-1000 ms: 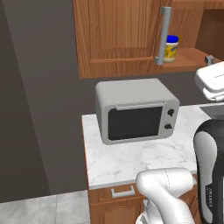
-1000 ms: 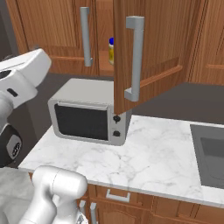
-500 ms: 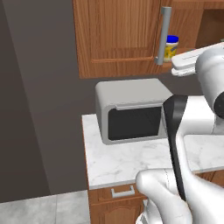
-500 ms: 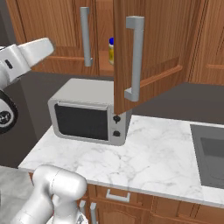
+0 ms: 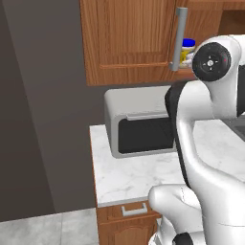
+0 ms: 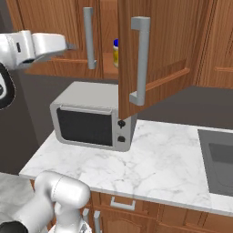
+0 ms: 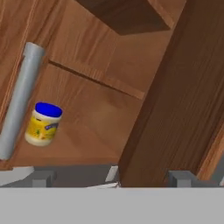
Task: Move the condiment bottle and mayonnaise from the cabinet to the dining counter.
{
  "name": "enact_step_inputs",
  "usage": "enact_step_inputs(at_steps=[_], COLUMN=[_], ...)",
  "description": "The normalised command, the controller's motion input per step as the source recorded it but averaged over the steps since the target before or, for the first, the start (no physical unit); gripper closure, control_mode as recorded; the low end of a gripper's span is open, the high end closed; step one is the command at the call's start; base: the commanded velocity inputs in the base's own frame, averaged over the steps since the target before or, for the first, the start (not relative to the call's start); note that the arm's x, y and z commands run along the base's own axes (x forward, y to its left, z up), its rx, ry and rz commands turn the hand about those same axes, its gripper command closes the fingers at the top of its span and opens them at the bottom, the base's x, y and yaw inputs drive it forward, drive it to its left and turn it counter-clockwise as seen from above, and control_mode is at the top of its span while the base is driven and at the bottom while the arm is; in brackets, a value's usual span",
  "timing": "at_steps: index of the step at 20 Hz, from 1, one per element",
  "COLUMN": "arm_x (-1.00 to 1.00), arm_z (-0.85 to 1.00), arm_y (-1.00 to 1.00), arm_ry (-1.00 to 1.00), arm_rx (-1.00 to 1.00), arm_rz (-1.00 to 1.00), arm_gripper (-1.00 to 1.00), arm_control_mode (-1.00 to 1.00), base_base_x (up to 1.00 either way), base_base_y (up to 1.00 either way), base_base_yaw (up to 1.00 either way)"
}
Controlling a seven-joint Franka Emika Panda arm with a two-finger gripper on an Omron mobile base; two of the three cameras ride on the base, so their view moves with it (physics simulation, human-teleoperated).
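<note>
With the hand point(image 7: 111, 177) spread apart and empty, steer between the cabinet point(image 7: 175, 100) doors to straddle the mayonnaise point(image 7: 43, 124).

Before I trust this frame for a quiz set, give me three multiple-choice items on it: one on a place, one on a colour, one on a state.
1. Where does the mayonnaise stand?
A. on the cabinet shelf
B. on top of the microwave
C. on the marble worktop

2. What colour is the jar's lid?
A. red
B. blue
C. white

3. How do the doors of that cabinet stand?
A. both shut
B. both taken off
C. one swung open, one shut

Answers: 1 A, the hand view shows the jar on the wooden shelf beside a grey bar handle. 2 B, the lid is blue over a pale yellow body. 3 C, in the right base view one door juts out over the microwave.
</note>
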Motion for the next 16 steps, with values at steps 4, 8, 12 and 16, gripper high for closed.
enact_step_inputs(at_steps=[4,8,12,16], arm_x=[0.0,0.0,0.01,0.05], arm_z=[0.0,0.0,0.0,0.0], arm_y=[-0.56,-0.48,-0.42,-0.36], arm_ry=[0.2,0.17,0.11,0.07], arm_rx=[0.21,0.19,0.16,0.13], arm_rz=[-0.19,-0.16,-0.16,-0.18], arm_gripper=[-1.0,-1.0,-1.0,-1.0], arm_control_mode=[-1.0,-1.0,-1.0,-1.0], base_base_x=[0.0,0.0,0.0,0.0], base_base_y=[0.0,0.0,0.0,0.0], base_base_yaw=[0.0,0.0,0.0,0.0])
